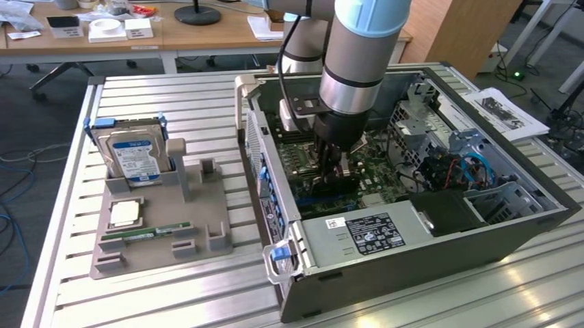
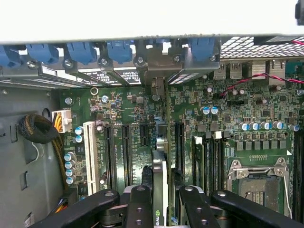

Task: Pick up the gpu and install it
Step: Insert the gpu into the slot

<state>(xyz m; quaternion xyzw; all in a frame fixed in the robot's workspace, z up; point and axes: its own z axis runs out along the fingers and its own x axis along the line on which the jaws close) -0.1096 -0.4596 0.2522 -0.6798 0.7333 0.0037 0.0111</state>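
Black claw (image 2: 160, 202) fingers (image 2: 138, 204) sit closest to the wrist cam, clamped on the gpu (image 2: 160, 190), which stands on edge btw them w/ its silver bracket (image 2: 158, 64) reaching up to the rear slot wall. Card is held vertical, prob so its lower edge lines up w/ a slot on the motherboard (image 2: 223, 109); whether it's seated yet, can't tell. Beside it I count 3 dark expansion slots and 1 white slot (image 2: 90, 156). 5 blue retention clips (image 2: 80, 50) run along the back wall. In the exterior view the arm (image 1: 365, 55) drops straight into the open PC case (image 1: 365, 232), claw (image 1: 333, 174) low over the board. On the tabletop (image 1: 174, 92), at the exterior view's left, a grey fixture tray (image 1: 160, 236) holds 1 hard drive (image 1: 135, 154) upright, 1 CPU (image 1: 124, 213) flat, 1 green RAM stick (image 1: 146, 234).
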